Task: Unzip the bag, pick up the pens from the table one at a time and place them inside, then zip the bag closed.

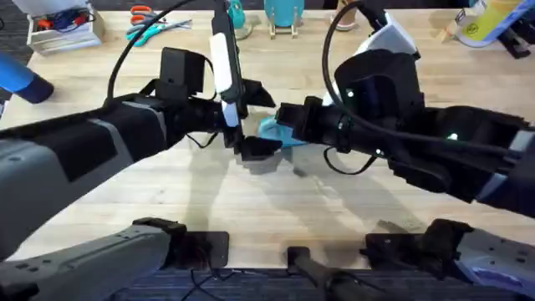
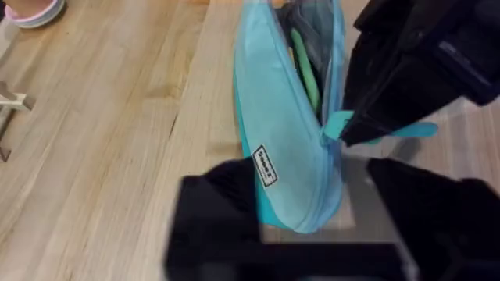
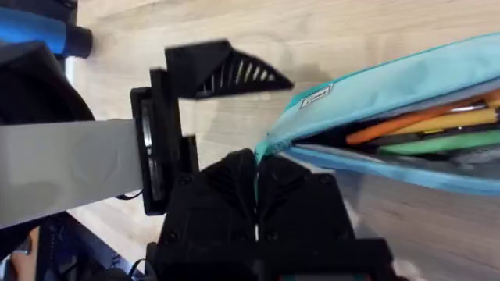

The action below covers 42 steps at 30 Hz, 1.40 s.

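bag (image 2: 285, 140): half open, pens (image 3: 422, 129) inside
left gripper (image 2: 312, 215): open around bag end
right gripper (image 3: 256, 176): pinches zipper pull (image 2: 340, 125)

Light blue bag (image 2: 281, 133) unzipped, pens (image 3: 422, 129) inside

Two robot arms, seen from the overhead camera: the left arm (image 1: 100, 138) runs from pale grey casing at 8 o'clock into matte black housing, with a boxy black module on top and a white strip (glossy, upright) by its wrist. Thin black cables arc over both arms toward 12 o'clock. The right arm (image 1: 435, 142) is black with grey lower casing at 4 o'clock, a white cover behind its rounded joint, and small green lights glowing on its body. In the right wrist view, the left gripper (image 3: 226, 70) shows a black triangular finger with ribbed inner face.
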Available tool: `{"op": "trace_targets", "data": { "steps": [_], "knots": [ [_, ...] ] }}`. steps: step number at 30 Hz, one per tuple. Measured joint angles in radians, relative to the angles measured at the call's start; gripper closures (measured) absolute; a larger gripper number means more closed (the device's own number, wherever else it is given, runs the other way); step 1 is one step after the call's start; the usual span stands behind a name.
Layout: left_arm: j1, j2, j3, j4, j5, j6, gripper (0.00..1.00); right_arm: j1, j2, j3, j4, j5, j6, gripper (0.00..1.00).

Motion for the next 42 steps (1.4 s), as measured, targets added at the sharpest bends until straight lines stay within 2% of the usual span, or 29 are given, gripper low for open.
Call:
{"op": "trace_targets", "data": {
  "steps": [3, 8, 10, 24, 42],
  "knots": [
    [0.0, 0.0, 0.0, 0.0, 0.0, 0.0, 0.437, 0.0, 0.0, 0.0, 0.0, 0.0, 0.0, 0.971],
    [0.0, 0.0, 0.0, 0.0, -0.001, 0.003, 0.867, 0.0, 0.0, 0.0, 0.0, 0.0, 0.0, 0.971],
    [0.0, 0.0, 0.0, 0.0, -0.001, 0.004, 0.946, 0.0, 0.0, 0.0, 0.0, 0.0, 0.0, 0.971],
    [0.0, 0.0, -0.001, 0.0, -0.001, 0.003, 0.954, -0.021, -0.001, 0.0, -0.032, -0.001, -0.001, 0.971],
    [-0.006, 0.0, -0.002, 0.0, 0.003, 0.003, 0.954, -0.276, -0.146, 0.0, -0.237, -0.034, -0.05, 0.969]
  ]
}}
